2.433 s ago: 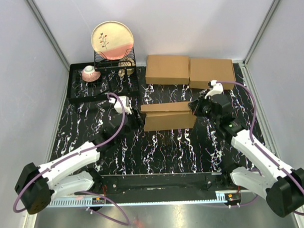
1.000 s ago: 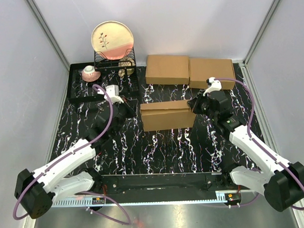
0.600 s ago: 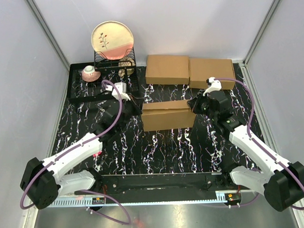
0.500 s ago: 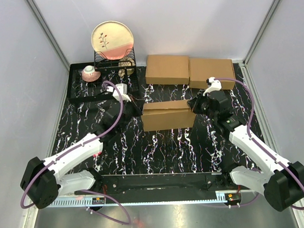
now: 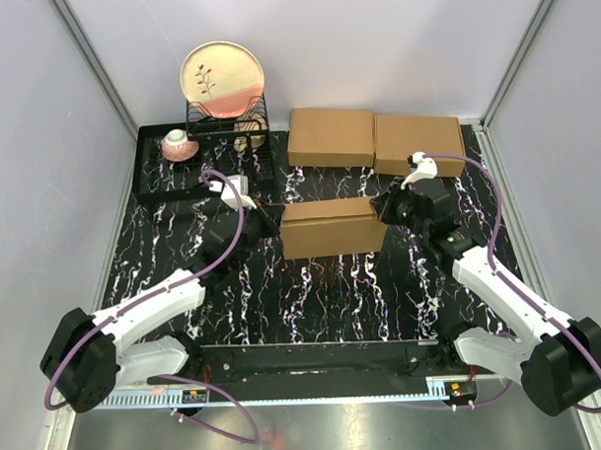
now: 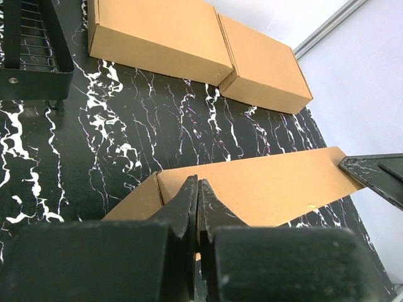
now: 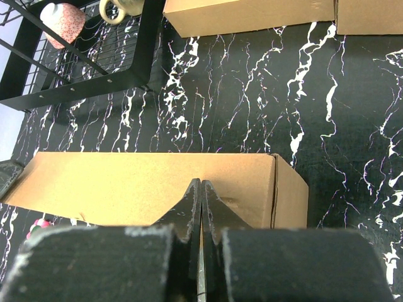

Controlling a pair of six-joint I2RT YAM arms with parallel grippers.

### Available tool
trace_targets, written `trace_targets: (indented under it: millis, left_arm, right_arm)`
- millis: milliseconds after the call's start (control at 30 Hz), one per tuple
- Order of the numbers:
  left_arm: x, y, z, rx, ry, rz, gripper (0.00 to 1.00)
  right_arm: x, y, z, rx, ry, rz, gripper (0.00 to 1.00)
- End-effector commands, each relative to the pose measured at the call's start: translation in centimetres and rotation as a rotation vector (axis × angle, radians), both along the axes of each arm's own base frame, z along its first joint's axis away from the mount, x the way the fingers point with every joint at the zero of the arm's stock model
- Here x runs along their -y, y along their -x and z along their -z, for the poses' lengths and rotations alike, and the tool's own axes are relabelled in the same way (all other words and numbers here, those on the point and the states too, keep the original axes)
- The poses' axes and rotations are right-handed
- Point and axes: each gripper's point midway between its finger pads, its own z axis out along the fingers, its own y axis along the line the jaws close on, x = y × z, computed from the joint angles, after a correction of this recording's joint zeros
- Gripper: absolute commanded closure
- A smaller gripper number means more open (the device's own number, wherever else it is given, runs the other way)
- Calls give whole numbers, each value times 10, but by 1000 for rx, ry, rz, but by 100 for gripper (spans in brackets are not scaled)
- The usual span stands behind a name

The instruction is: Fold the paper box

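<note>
- Standing closed on edge at the middle of the bench, the paper box (image 5: 332, 227) is flanked by both grippers.
- The left gripper (image 6: 197, 184) is clenched on nothing, its tips at the box's left end.
- The right gripper (image 7: 201, 184) is clenched empty too, its tips over the box's right end.
- Two flat cardboard boxes (image 5: 330, 137) are seen along the far edge.

You're looking at a plain brown corrugated-cardboard paper box (image 5: 332, 227), folded into a shallow rectangular block. It stands on edge on the black white-veined worktop (image 5: 313, 304), about midway between the left and right edges and somewhat nearer the far edge than the near one. Its long sides run parallel to the near edge. The top face is closed and flat, and the short end walls stand upright.
</note>
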Motion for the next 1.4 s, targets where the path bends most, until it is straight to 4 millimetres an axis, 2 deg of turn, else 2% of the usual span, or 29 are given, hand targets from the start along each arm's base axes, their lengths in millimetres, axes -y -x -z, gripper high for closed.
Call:
trace_targets:
  millis: [0,200,233,300,333,433,500,700,767,833,967,1100,1200,1267,1300,1367]
  left_arm:
    - [3,9,28,-51,-23,29,100]
    - [2,18,55,-75,-46,17,100]
    - [5,19,54,-60,-40,21,100]
    - [2,23,65,-57,-59,8,100]
    - [6,25,63,-32,-57,15,100]
    - [2,26,74,-18,-86,-9,100]
    - [-1,26,83,-23,-102,-24,100]
    - [7,28,101,-27,-114,-20,100]
    - [9,32,114,-49,-133,-9,100]
    - [13,35,120,-54,-120,-3,100]
    - [9,43,137,-82,-132,-2,100]
    - [3,46,136,-75,-114,-16,100]
    - [-1,45,112,-25,-104,-25,100]
    - [-4,46,104,-14,-121,-26,100]
    - [-5,46,94,4,-103,-24,100]
    - [-6,53,95,-10,-121,-10,100]
  right_arm:
    - [3,17,42,-139,73,-28,100]
    - [5,20,61,-164,78,-23,100]
    - [6,23,69,-179,82,-22,100]
    - [6,23,72,-179,78,-20,100]
    - [6,25,79,-192,80,-21,100]
    - [8,28,87,-204,83,-16,100]
    - [8,28,90,-204,90,-17,100]
    - [10,30,99,-222,94,-14,100]
    - [10,32,100,-224,98,-15,100]
    - [11,34,103,-232,100,-16,100]
    - [14,38,107,-240,107,-12,100]
    - [16,39,105,-240,112,-10,100]
    - [15,43,92,-217,95,-22,100]
    - [12,52,90,-234,76,-51,100]
    - [11,58,87,-229,62,-61,100]
    - [13,71,93,-265,58,-72,100]
